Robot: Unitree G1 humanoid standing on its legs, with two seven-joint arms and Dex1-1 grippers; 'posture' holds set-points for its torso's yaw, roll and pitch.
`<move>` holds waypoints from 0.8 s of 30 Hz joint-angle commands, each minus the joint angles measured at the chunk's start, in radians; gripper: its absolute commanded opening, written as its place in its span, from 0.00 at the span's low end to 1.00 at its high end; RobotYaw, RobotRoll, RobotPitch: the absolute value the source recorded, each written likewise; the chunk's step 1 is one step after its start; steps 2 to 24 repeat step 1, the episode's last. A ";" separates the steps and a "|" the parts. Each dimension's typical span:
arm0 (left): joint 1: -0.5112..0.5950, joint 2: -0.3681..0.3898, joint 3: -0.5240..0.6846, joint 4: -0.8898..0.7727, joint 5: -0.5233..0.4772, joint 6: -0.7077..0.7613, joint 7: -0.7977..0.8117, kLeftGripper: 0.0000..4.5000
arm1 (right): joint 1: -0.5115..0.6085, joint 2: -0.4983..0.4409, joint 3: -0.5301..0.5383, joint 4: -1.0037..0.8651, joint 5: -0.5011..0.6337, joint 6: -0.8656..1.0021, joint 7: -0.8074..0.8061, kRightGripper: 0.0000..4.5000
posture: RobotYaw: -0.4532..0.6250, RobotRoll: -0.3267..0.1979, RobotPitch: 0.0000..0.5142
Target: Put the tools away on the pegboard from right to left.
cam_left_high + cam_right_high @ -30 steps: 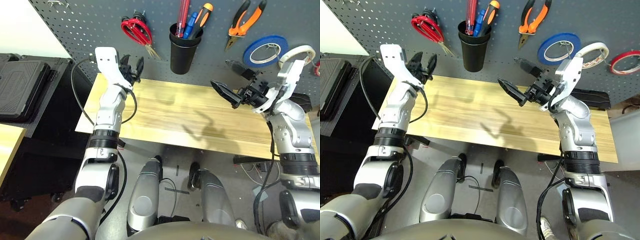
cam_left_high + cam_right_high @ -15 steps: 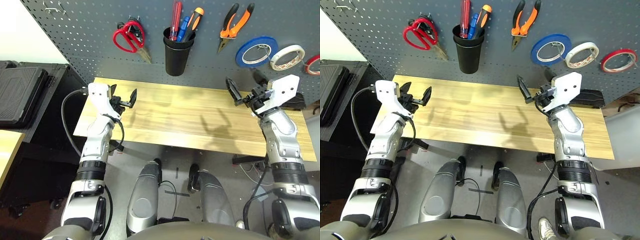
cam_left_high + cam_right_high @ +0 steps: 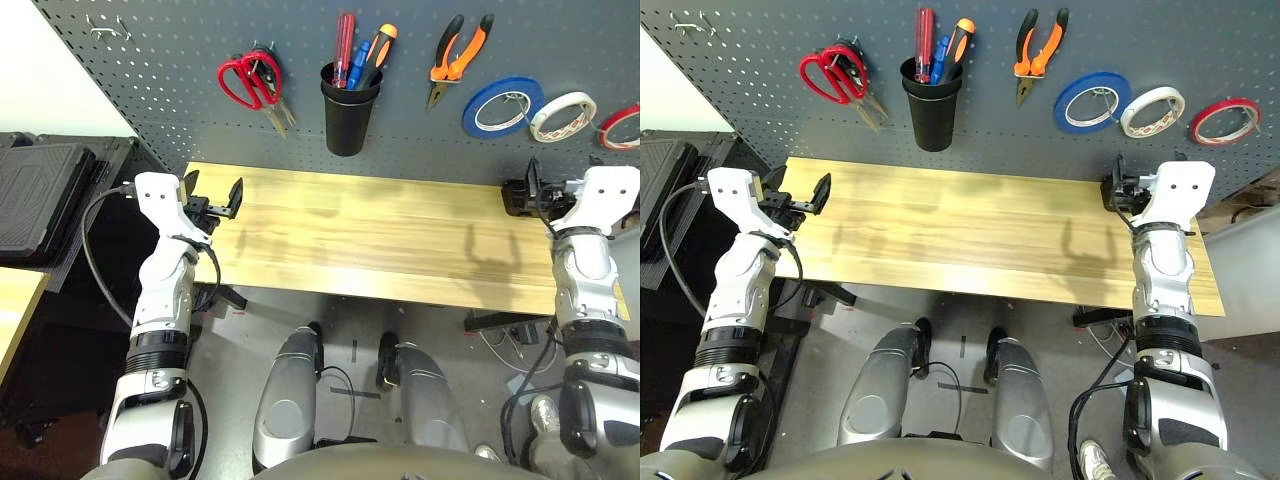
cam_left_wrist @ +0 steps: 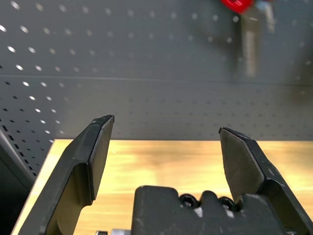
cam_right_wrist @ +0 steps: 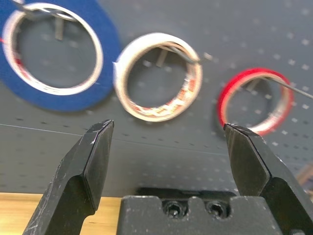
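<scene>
All four tools already hang along the pegboard across the frame's top, red-handled scissors at upper left nearest the empty, wide-open left gripper.

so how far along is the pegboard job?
Looks done: thin red tape ring, orange-and-black-handled pliers and red-handled scissors hang on the dark grey pegboard; the slim red-handled screwdriver stands in its black cup. In hand: nothing; left pincer and right pincer are open. Left: nothing visible.
</scene>
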 commanded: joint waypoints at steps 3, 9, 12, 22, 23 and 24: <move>0.009 0.005 0.006 0.026 -0.005 -0.009 -0.006 1.00 | -0.008 -0.014 -0.015 0.061 0.002 -0.038 -0.013 1.00 | 0.57 0.62 0.36; 0.009 0.005 0.006 0.026 -0.005 -0.009 -0.006 1.00 | -0.008 -0.014 -0.015 0.061 0.002 -0.038 -0.013 1.00 | 0.57 0.62 0.36; 0.009 0.005 0.006 0.026 -0.005 -0.009 -0.006 1.00 | -0.008 -0.014 -0.015 0.061 0.002 -0.038 -0.013 1.00 | 0.57 0.62 0.36; 0.009 0.005 0.006 0.026 -0.005 -0.009 -0.006 1.00 | -0.008 -0.014 -0.015 0.061 0.002 -0.038 -0.013 1.00 | 0.57 0.62 0.36; 0.009 0.005 0.006 0.026 -0.005 -0.009 -0.006 1.00 | -0.008 -0.014 -0.015 0.061 0.002 -0.038 -0.013 1.00 | 0.57 0.62 0.36; 0.009 0.005 0.006 0.026 -0.005 -0.009 -0.006 1.00 | -0.008 -0.014 -0.015 0.061 0.002 -0.038 -0.013 1.00 | 0.57 0.62 0.36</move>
